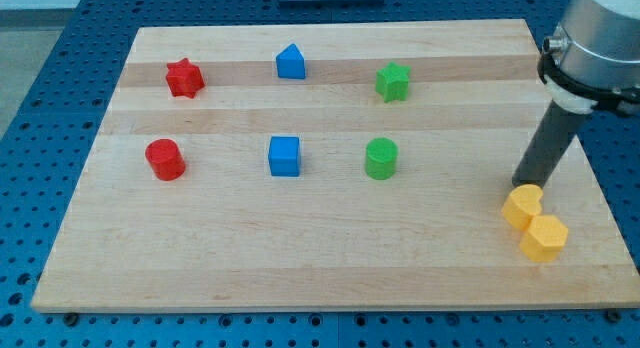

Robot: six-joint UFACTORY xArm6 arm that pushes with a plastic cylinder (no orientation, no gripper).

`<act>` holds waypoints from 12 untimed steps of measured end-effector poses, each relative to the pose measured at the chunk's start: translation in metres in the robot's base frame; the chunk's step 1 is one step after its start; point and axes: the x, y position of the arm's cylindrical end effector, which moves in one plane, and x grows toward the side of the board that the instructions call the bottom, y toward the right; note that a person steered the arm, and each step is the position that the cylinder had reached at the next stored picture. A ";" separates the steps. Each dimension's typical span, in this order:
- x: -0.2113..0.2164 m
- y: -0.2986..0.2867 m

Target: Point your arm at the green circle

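board [330, 268]: light wood, laid on a blue pegboard table [30, 118] that shows all around it
red star [185, 78]: far left, up in the top row
red cylinder [164, 159]: right below the star, in the middle row, well apart from it
blue block with a peaked top [291, 61]: top row, center-ish, kinda house shaped
blue cube [284, 155]: straight below that one, middle row, between the red cylinder and the green one
green cylinder [381, 158]: this is the green circle from the task, sitting in the middle row just right of center, standing alone with nothing touching it
green star [393, 81]: top row, directly above the green cylinder
yellow heart-ish block [522, 206]: lower right of the board, shape is a bit hard to read from here, looks heart-like
yellow hexagon-ish block [545, 238]: just below and right of the other yellow one, touching it
arm [598, 38]: grey housing coming in from the view's top right, dark rod slanting down and left
my tip [519, 183]: just a plain rod end, no jaws to be spread or pinching, holding nothing; it sits right at the top edge of the upper yellow block, can't tell if it's actually touching, and it's well to the right of the green cylinder
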 end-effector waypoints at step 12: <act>-0.030 -0.052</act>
